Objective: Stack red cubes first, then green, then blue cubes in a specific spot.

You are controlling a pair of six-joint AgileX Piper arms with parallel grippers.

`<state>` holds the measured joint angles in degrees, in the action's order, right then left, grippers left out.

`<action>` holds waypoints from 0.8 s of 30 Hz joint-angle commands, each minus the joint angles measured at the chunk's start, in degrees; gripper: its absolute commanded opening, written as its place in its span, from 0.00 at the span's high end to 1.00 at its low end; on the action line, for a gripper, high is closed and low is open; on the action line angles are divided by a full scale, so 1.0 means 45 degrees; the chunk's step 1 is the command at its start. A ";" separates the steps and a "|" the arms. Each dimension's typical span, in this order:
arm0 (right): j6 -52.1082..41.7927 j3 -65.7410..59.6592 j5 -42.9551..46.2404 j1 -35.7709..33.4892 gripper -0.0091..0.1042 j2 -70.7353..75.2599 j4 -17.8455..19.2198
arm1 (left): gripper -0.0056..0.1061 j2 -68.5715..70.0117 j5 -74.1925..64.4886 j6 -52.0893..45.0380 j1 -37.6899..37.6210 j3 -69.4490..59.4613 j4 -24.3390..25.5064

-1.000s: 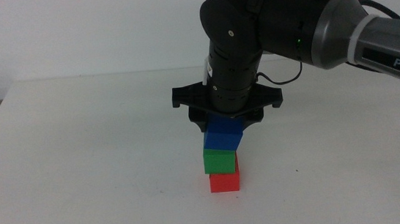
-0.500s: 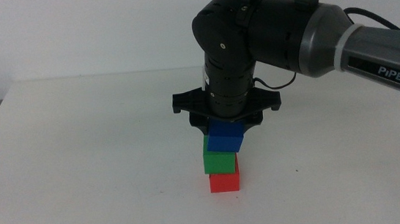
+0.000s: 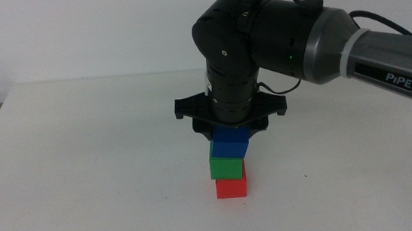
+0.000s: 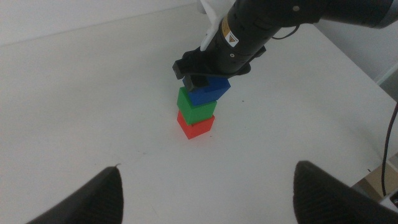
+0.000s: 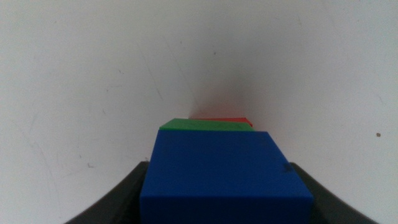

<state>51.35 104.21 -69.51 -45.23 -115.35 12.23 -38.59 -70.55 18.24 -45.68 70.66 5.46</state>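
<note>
Two cubes, red (image 3: 232,188) under green (image 3: 226,165), await the last; we keep our right gripper (image 3: 230,132) clenched on blue (image 3: 231,143) to seat it squarely.

Red cube (image 3: 231,188) on table (image 3: 83,180); green cube (image 3: 226,166) on it; blue cube (image 3: 230,143) atop green, skewed, between right gripper (image 3: 230,132) fingers.
</note>
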 commanded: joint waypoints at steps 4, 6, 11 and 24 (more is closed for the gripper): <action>0.0029 0.0090 -0.0101 -0.0139 0.70 -0.0133 0.0165 | 0.11 0.0020 0.0131 -0.0009 0.0012 -0.0022 0.0026; 0.0029 0.0090 -0.0101 -0.0139 0.70 -0.0133 0.0190 | 0.11 0.0020 0.0131 -0.0009 0.0012 -0.0022 0.0026; -0.0220 0.0090 -0.0101 -0.0139 0.42 -0.0158 0.0268 | 0.11 0.0020 0.0131 -0.0009 0.0012 -0.0022 0.0026; -0.0756 -0.0144 0.0302 -0.0139 0.14 0.2001 0.1065 | 0.11 0.0020 0.0131 -0.0009 0.0012 -0.0022 0.0026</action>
<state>48.89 103.52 -67.83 -45.67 -110.76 14.15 -38.59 -70.55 18.24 -45.68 70.66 5.46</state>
